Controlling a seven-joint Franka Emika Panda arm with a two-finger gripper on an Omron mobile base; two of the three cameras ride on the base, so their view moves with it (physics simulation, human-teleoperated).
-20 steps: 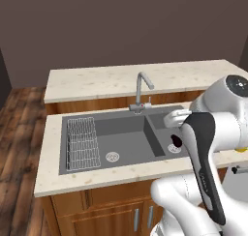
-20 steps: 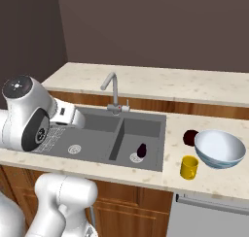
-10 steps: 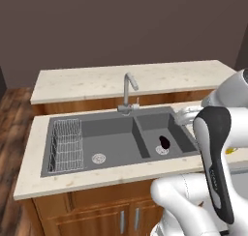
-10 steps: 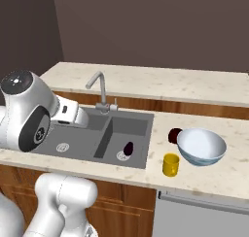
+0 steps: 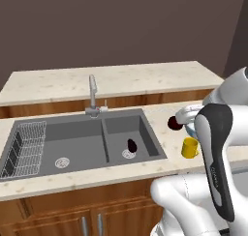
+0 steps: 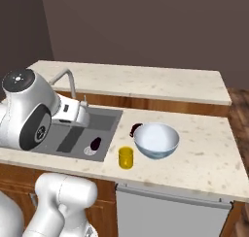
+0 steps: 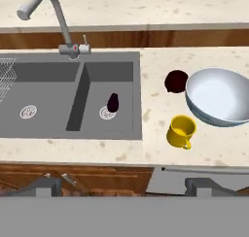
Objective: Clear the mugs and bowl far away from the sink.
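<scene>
Our fingers [image 7: 124,185] sit wide apart, gripping nothing, at the hand view's bottom. Right of centre, bowl [image 7: 220,97], yellow mug [image 7: 181,131] and maroon mug [image 7: 175,80] crowd the table [image 7: 160,148] beside the sink [image 7: 58,93]; an eggplant [image 7: 113,102] lies in its basin.

A home kitchen: a speckled stone desk [image 6: 204,153] on wooden cabinets [image 5: 63,220] carries a dark double-basin sink [image 7: 73,93] with a silver faucet [image 5: 92,92] and a wire rack [image 5: 24,148] at the sink's left edge. Wood flooring [image 6: 240,105] shows beyond the desk's right end.
</scene>
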